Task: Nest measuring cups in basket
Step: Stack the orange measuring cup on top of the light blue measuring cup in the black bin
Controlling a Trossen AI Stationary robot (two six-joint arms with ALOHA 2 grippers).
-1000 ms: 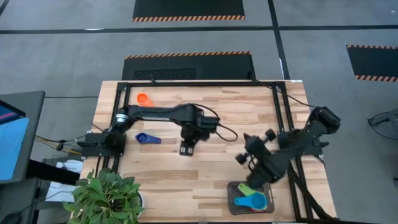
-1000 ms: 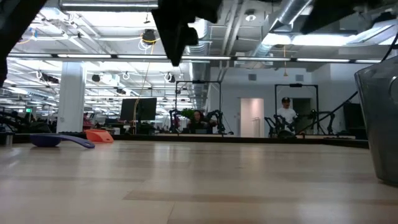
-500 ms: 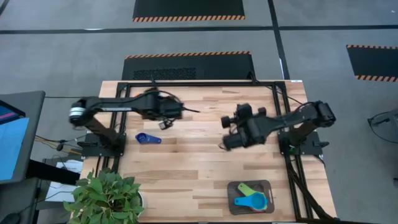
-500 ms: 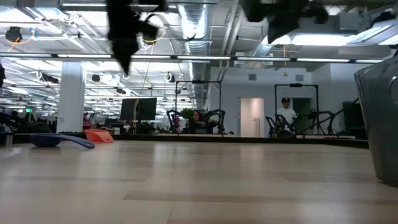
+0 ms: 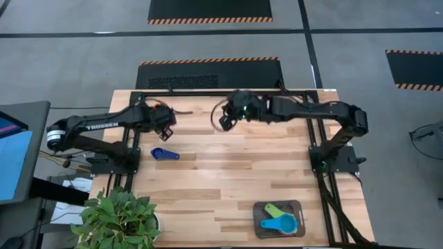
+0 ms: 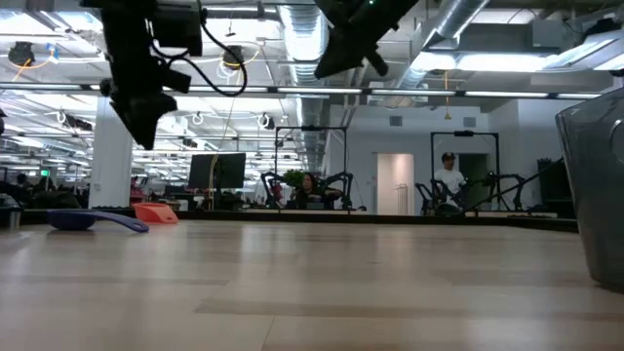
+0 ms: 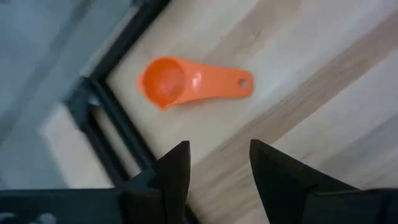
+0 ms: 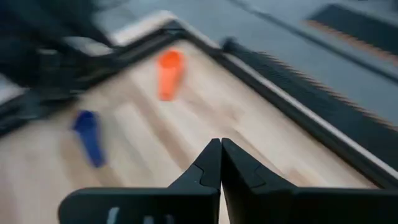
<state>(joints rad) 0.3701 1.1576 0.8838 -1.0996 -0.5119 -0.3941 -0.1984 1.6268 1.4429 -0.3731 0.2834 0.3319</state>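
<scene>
Left gripper [image 7: 214, 163], fingers apart, hangs above the orange cup [image 7: 189, 82] near the table's edge (right gripper [image 8: 220, 163] pinched together, empty); a skewed descent might push it off.

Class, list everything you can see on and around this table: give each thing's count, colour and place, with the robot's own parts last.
Orange cup: one, far left corner of the table.
Blue cup: one, dark blue, left side of the table.
Basket: one, dark grey, near right edge, holding green and light blue cups.
Plant: one, green, near left corner.
Left tool: open, above the orange cup.
Right tool: shut, over the far middle of the table.
</scene>
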